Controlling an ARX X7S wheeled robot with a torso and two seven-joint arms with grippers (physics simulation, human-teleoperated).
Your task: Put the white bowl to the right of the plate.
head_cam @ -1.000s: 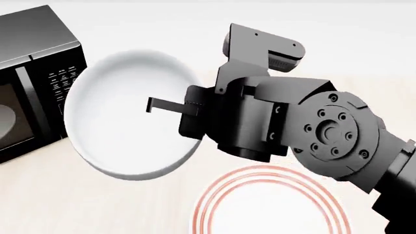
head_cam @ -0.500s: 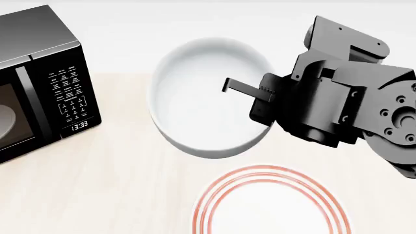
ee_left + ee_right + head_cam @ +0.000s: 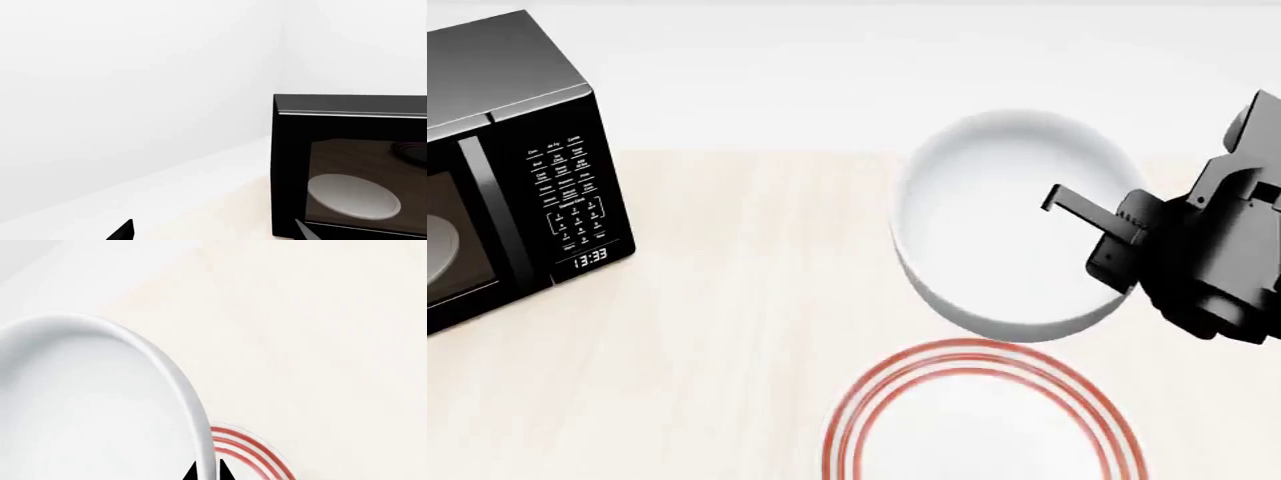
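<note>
The right gripper (image 3: 1108, 228) pinches the white bowl (image 3: 1008, 225) by its right wall, one finger inside, so the bowl hangs above the counter (image 3: 734, 330) toward its far edge, beyond the plate (image 3: 985, 415) at the near edge. Gripped by the rim, it can probably be carried right and set down flat. The left gripper (image 3: 213, 231) faces the microwave (image 3: 350, 165), tips apart, holding nothing.

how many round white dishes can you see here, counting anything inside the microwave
3: the plain glossy white bowl held by the right gripper, the red-ringed flat plate on the table, and a pale dish inside the black microwave.
</note>
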